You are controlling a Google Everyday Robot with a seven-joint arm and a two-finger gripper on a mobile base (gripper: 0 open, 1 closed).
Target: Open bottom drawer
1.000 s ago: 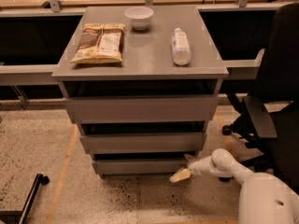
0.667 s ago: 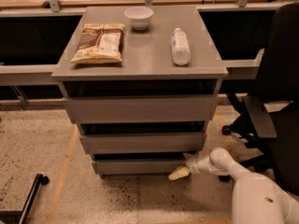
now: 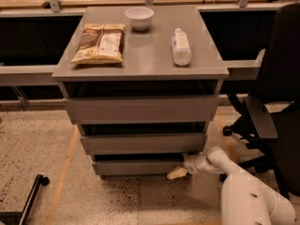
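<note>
A grey cabinet [image 3: 140, 62] with three handleless drawers stands in the middle of the camera view. The bottom drawer [image 3: 138, 167] is the lowest, narrowest grey front, just above the floor. A dark gap shows above its front panel. My gripper [image 3: 177, 173] is low at the drawer's lower right corner, on the end of my white arm [image 3: 248, 196], which reaches in from the lower right. The gripper's cream tip lies against the lower edge of the drawer front.
On the cabinet top lie a snack bag [image 3: 99, 43], a white bowl [image 3: 139, 17] and a white bottle [image 3: 181, 46] on its side. A black office chair [image 3: 276, 102] stands close on the right. A black wheeled bar [image 3: 33, 196] lies on the speckled floor at lower left.
My arm has shifted a little to the left and the gripper has edged closer under the bottom drawer's right corner. The drawers have not visibly moved.
</note>
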